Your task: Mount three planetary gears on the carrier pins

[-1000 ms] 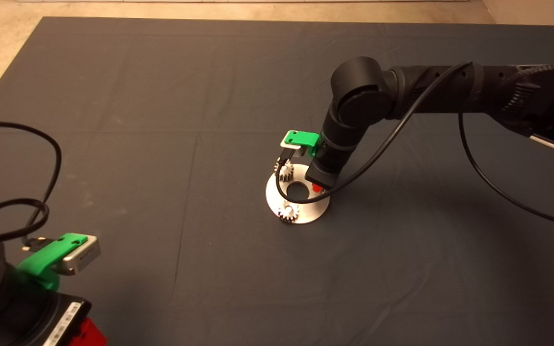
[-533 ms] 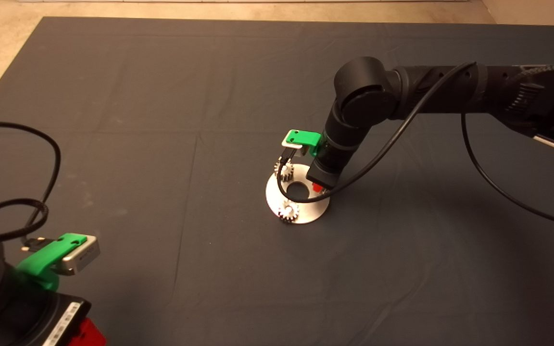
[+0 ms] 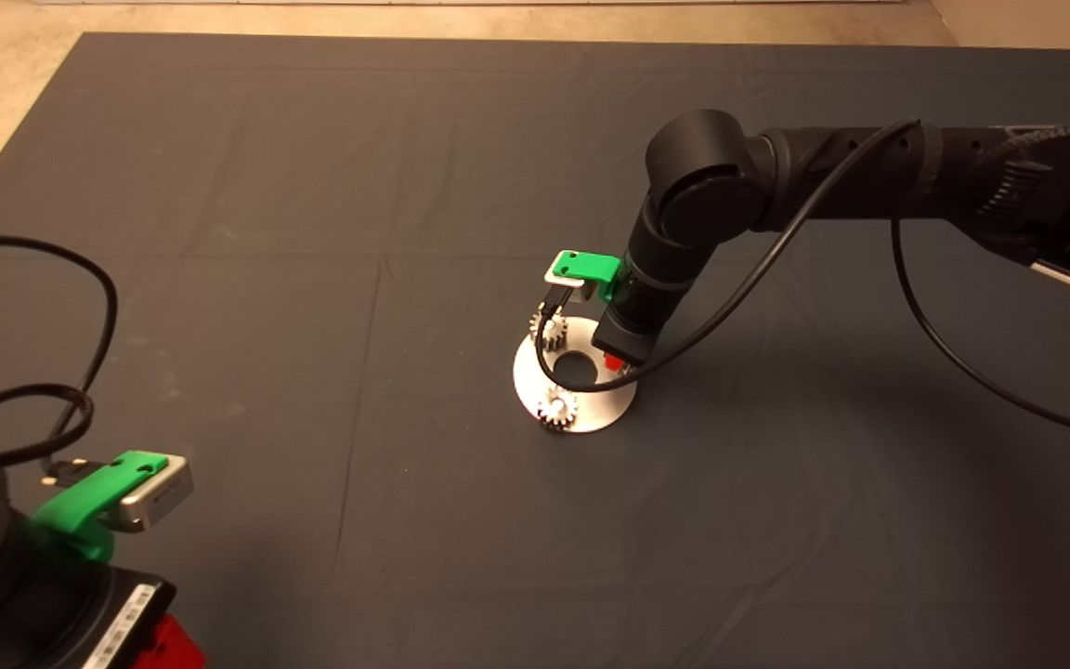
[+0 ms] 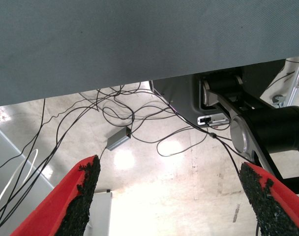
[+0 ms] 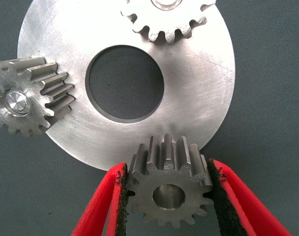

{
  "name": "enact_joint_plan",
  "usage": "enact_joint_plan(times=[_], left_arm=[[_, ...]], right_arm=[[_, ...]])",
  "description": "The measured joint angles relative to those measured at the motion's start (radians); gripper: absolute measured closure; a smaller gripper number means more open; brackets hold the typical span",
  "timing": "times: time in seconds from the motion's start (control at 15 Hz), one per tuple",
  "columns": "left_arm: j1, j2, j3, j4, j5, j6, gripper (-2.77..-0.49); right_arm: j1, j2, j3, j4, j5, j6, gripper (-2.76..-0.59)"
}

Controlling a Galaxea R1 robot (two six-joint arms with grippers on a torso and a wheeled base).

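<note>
Cataloguing left to right. Left end effector [image 3: 140, 641]: parked at the lower left edge of the dark table mat [image 3: 312, 186]; red fingers with black pads [image 4: 83, 196] spread wide, nothing between them; its wrist view shows the mat's edge, with floor, loose black cables [image 4: 134, 115] and some equipment beyond.

Flat round shiny metal carrier disc with a large centre hole [image 3: 605, 409], mid-mat: two small silvery-grey toothed planetary gears already seated on their pins, one at the near rim [image 3: 557, 409], one at the far left rim [image 3: 546, 330]; a bright stud end shows in the bore of the latter [image 5: 15, 102].

Right end effector [image 3: 611, 362]: reaching in from the right, over the disc's right side, clamped on the third silvery-grey gear [image 5: 169, 189], pads against its teeth, bore visible.

Change since a second ago: the right arm has shifted only slightly, then settled; disc and seated gears unmoved. Judged meaning: two of three installed, final gear in fine alignment over the last pin, which is hidden beneath it.

Brands, labels, writing: a white sticker on the left arm's body [image 3: 122, 618], illegible; nothing else readable.
</note>
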Motion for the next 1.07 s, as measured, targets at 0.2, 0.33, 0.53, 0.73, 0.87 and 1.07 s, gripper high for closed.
enact_joint_plan(times=[0.2,0.33,0.53,0.73,0.87,1.07], left_arm=[[0.000,0.000,0.000,0.000,0.000,0.000,-2.02],[0.000,0.000,0.000,0.000,0.000,0.000,-2.02],[0.000,0.000,0.000,0.000,0.000,0.000,-2.02],[0.000,0.000,0.000,0.000,0.000,0.000,-2.02],[0.000,0.000,0.000,0.000,0.000,0.000,-2.02],[0.000,0.000,0.000,0.000,0.000,0.000,-2.02]], right_arm=[[0.000,-0.006,0.002,0.000,0.005,0.000,-1.02],[0.000,-0.006,0.004,0.000,0.003,0.000,-1.02],[-0.003,-0.012,0.035,-0.021,0.000,-0.001,-1.02],[-0.005,-0.012,0.048,-0.030,-0.004,-0.001,-1.02],[-0.006,-0.014,0.054,-0.032,-0.005,-0.001,-1.01],[-0.006,-0.017,0.054,-0.033,-0.004,-0.001,-1.01]])
